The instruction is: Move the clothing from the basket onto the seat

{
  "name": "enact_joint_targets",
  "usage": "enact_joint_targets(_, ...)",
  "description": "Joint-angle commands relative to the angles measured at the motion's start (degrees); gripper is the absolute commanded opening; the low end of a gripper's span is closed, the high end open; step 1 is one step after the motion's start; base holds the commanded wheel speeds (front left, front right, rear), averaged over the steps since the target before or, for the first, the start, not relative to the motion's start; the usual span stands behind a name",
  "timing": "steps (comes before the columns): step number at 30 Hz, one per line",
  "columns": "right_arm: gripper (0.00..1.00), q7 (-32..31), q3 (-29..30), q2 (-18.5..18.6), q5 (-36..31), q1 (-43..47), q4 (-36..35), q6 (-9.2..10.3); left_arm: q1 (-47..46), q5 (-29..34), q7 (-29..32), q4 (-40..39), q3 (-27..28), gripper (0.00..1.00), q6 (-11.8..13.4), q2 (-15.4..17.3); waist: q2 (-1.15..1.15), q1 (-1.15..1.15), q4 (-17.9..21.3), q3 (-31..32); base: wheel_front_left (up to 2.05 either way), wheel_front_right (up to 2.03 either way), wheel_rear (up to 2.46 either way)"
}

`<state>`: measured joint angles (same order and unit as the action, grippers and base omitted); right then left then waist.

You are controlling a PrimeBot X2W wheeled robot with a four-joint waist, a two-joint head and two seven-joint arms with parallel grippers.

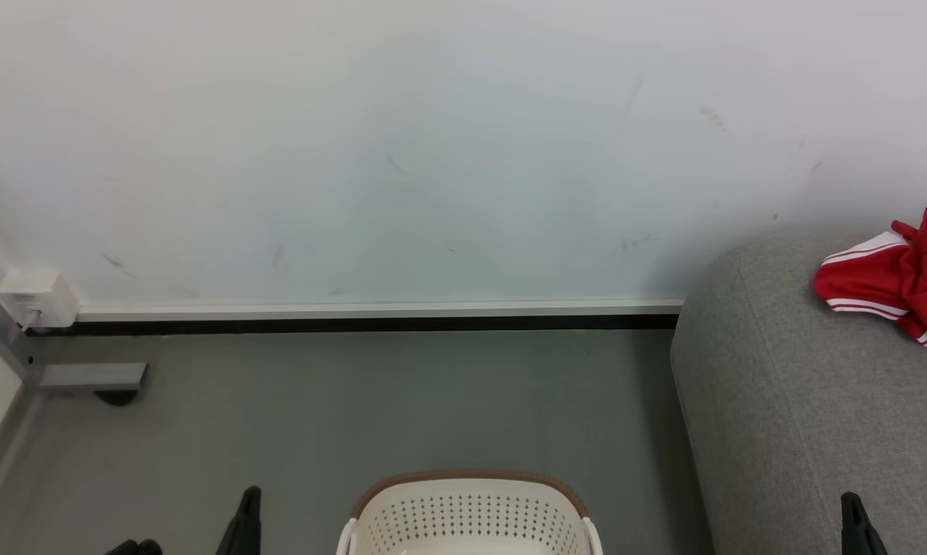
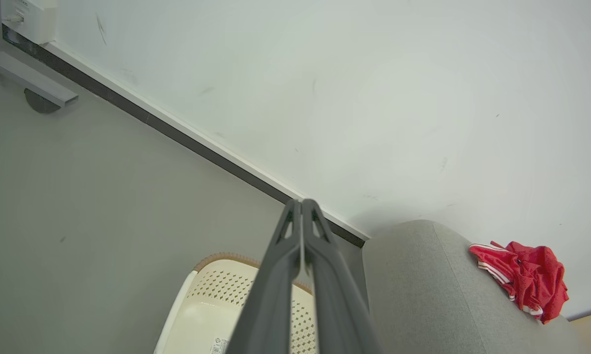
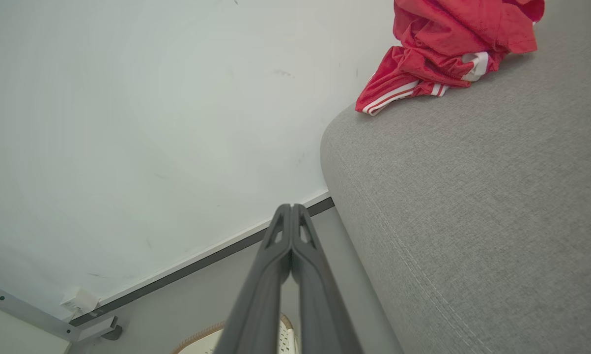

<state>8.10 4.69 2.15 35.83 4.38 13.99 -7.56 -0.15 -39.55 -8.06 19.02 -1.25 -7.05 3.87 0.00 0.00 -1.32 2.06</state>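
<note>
**Fig.** One heap of the clothing, red with white stripes, lies on the single seat at the right edge. How many garments it holds is unclear. One basket stands at bottom centre on the floor. The two claws, left claw and right claw, are pinched closed and hold nothing. The task appears nearly complete, so the basket interior should be checked for leftovers first.

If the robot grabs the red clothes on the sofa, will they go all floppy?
Probably floppy: the crumpled bright red fabric garments lie in soft folds on the light grey fabric sofa, so they would likely droop and unfold. They look thin, so probably light.
</note>
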Motion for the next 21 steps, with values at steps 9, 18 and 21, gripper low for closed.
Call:
enact_joint_targets(9, 0.0, -2.2, 0.5, 0.7, 8.8, -3.0, -0.7, 0.03, -2.2, -8.4, 2.2, -1.6, 1.5, 0.0, -0.2, -0.1, 0.0, 0.0, 0.1, -0.2, 0.0, 0.0, 0.0)
enact_joint_targets(18, 0.0, -3.8, 0.7, 0.7, 14.9, -4.0, -0.6, 0.04, -2.8, -14.1, 3.8, -2.1, 2.3, 0.0, -0.3, -0.2, 0.0, 0.0, 0.2, -0.4, 0.0, 0.0, 0.0)
enact_joint_targets(21, 0.0, -4.4, 0.8, 0.7, 17.1, -4.3, -0.6, 0.04, -2.9, -16.0, 4.4, -2.2, 2.6, 0.0, -0.3, -0.2, 0.0, 0.0, 0.3, -0.5, 0.0, 0.0, 0.0)
